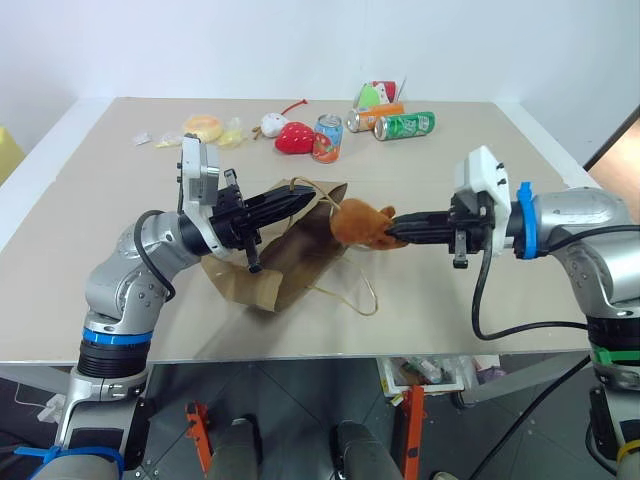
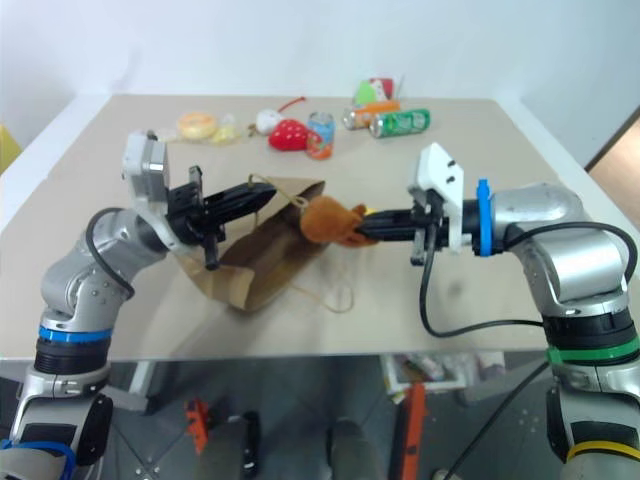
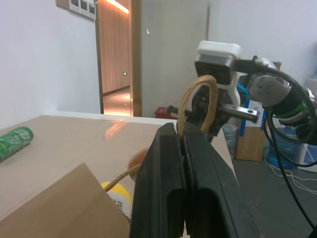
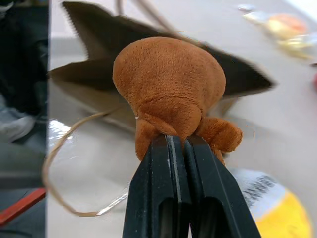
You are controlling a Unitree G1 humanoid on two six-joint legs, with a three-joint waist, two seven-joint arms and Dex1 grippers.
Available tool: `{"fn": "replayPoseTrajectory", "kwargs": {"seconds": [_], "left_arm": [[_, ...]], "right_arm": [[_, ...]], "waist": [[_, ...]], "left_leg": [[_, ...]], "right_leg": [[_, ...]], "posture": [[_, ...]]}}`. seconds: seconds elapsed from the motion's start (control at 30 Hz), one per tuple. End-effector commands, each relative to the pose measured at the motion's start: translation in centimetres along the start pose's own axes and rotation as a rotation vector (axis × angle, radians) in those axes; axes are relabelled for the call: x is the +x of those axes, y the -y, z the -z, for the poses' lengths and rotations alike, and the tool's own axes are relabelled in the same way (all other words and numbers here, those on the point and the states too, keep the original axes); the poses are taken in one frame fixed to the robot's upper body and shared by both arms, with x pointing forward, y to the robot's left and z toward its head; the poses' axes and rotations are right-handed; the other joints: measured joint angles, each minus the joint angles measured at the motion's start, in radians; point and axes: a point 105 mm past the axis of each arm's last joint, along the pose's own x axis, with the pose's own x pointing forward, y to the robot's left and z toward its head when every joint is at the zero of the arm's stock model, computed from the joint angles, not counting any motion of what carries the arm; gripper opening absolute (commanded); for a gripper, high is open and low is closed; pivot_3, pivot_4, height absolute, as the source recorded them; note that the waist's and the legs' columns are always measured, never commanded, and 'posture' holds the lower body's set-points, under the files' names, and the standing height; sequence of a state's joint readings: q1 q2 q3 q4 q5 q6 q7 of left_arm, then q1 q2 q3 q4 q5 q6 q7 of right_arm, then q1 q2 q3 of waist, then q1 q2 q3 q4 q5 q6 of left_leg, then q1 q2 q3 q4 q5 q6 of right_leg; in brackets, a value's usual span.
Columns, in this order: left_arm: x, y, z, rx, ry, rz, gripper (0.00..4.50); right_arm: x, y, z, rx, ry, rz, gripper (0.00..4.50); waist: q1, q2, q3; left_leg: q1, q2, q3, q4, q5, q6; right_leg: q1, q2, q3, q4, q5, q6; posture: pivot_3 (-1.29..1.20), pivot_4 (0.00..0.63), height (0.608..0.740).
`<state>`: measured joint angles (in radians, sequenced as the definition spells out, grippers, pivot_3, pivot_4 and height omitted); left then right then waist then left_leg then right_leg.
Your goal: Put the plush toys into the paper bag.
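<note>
A: So, where is the brown plush toy (image 1: 362, 222) at this moment?

B: Up off the tabletop (image 1: 480, 300), pinched by a fold at its end in the right gripper (image 1: 400, 232), whose fingers are squeezed tight on it. It hangs right at the mouth of the paper bag (image 1: 285, 255).

A: And the bag?

B: It lies on its side in the middle of the tabletop, mouth turned toward the right gripper. The left gripper (image 1: 305, 198) has its fingers clamped narrow on one cord handle (image 3: 198, 101), lifting the upper edge of the opening. The other handle (image 1: 350, 295) trails loose on the tabletop toward the near edge.

A: What about the second toy, the white and yellow one (image 4: 275, 208)?

B: The right wrist view shows it lying on the tabletop just under the gripper, near the mouth of the bag. The left wrist view also catches its yellow end beside the bag's edge.

A: Anything else around?

B: Along the far side: a red strawberry plush (image 1: 294, 138), a small white plush (image 1: 272, 125), a printed drink can (image 1: 327, 138), a green can (image 1: 404, 126) and an orange can (image 1: 375, 117) lying down, and a round bun-like item (image 1: 203, 127).
</note>
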<state>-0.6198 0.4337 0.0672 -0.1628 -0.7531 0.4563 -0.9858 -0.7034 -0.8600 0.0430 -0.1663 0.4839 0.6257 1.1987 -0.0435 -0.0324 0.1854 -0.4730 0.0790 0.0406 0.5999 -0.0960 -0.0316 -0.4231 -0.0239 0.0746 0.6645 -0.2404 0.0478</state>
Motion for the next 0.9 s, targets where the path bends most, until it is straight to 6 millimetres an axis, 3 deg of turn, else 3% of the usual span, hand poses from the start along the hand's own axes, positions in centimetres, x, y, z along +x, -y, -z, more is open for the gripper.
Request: {"fn": "replayPoseTrajectory", "kwargs": {"seconds": [0.03, 0.4, 0.9], "left_arm": [[0.4, 0.4, -1.2, 0.043, 0.026, 0.017, 0.00], [0.5, 0.4, -1.1, 0.039, 0.032, 0.016, 0.00], [0.5, 0.5, -1.0, 0.039, 0.031, 0.023, 0.00]], "right_arm": [[0.0, -0.3, -1.1, -0.046, 0.016, -0.007, 0.05], [4.9, -1.2, 0.4, -0.051, -0.022, -0.081, 0.05], [9.3, -0.2, -1.1, -0.050, 0.066, -0.076, 0.05]], "waist": [[0.000, 0.000, 0.000], [-0.001, 0.000, 0.000], [-0.001, 0.000, 0.000]], "left_leg": [[0.000, 0.000, 0.000, 0.000, 0.000, 0.000], [0.000, 0.000, 0.000, 0.000, 0.000, 0.000], [0.000, 0.000, 0.000, 0.000, 0.000, 0.000]], "right_leg": [[0.000, 0.000, 0.000, 0.000, 0.000, 0.000], [0.000, 0.000, 0.000, 0.000, 0.000, 0.000], [0.000, 0.001, 0.000, 0.000, 0.001, 0.000]], "posture": [[0.00, 0.150, 0.740], [0.00, 0.150, 0.740], [0.00, 0.150, 0.740]]}}
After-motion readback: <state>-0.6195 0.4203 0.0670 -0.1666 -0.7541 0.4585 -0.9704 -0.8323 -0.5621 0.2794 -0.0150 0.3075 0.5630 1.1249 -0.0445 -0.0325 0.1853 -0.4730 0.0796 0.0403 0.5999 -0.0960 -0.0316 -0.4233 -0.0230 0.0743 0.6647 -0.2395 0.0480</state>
